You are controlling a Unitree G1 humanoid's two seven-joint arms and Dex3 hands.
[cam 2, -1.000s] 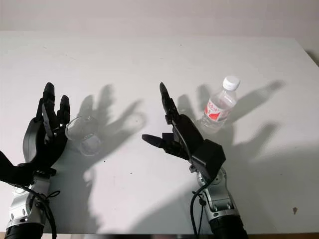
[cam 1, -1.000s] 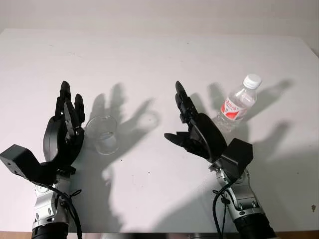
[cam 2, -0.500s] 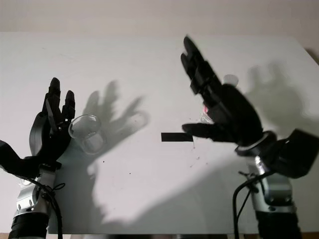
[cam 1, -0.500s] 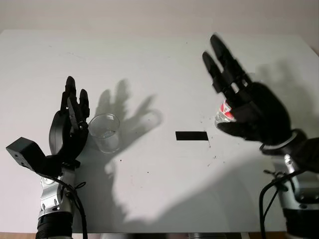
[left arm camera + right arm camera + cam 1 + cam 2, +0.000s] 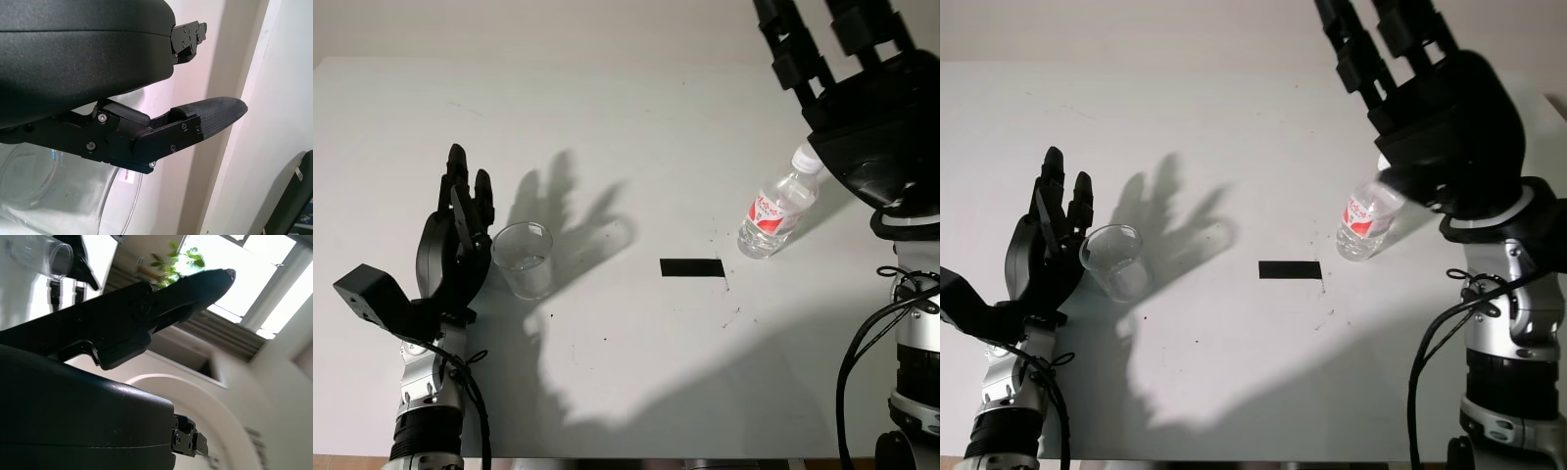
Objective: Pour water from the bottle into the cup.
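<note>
A clear empty cup [image 5: 524, 259] stands on the white table [image 5: 626, 372] at the left. My left hand [image 5: 458, 240] is open and upright just left of the cup, palm facing it, close to its wall; the cup's glass [image 5: 49, 196] sits beside a finger [image 5: 210, 115] in the left wrist view. A small clear water bottle [image 5: 779, 206] with a red label and white cap stands at the right. My right hand [image 5: 862, 88] is open and raised high above the bottle, partly covering its cap and not touching it.
A short black tape strip [image 5: 692, 267] lies on the table between cup and bottle. The table's far edge [image 5: 607, 59] meets a pale wall. Hand shadows fall across the middle of the table.
My right hand rose from low over the table's middle, up and to the right, to high above the bottle, uncovering the black strip. The left hand shifted slightly beside the cup.
</note>
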